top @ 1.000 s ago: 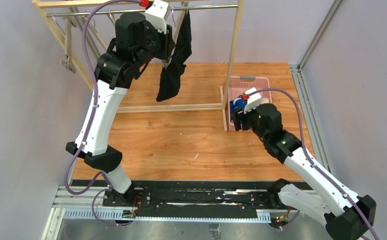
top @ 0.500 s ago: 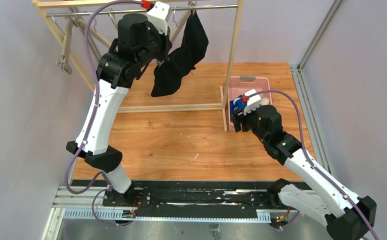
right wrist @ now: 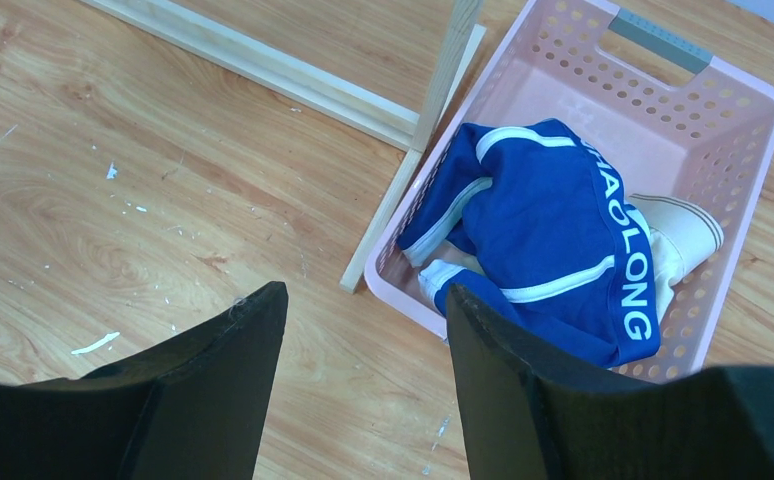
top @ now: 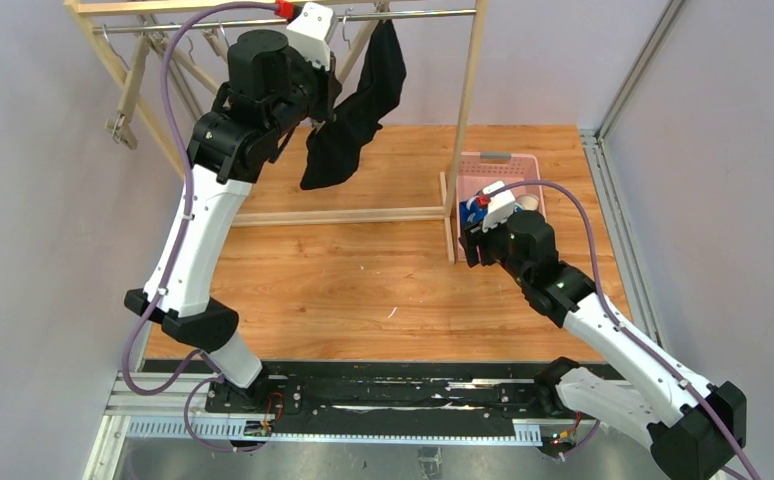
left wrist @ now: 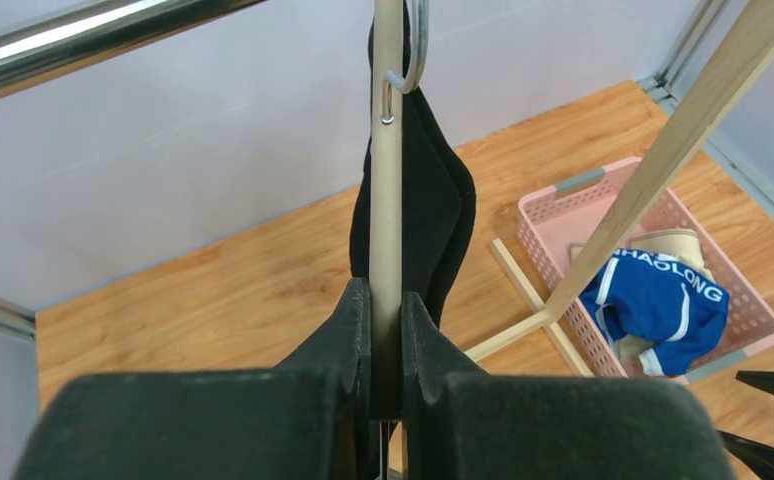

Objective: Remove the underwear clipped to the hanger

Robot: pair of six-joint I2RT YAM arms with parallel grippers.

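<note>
Cloth underwear, wooden hanger, shiny metal rail.

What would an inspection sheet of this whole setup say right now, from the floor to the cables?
Surface: wooden tabletop, small white scuffs.
Job's things: black fabric briefs hang from the pale wooden hanger; royal blue briefs and cream briefs lie in the pink perforated plastic basket.
Clutter: empty wooden hangers on the metal rail.
Grippers: left gripper shut on the hanger; right gripper open, empty.
Cables: purple cables loop along both arms.
Surroundings: wooden rack, grey walls.
</note>
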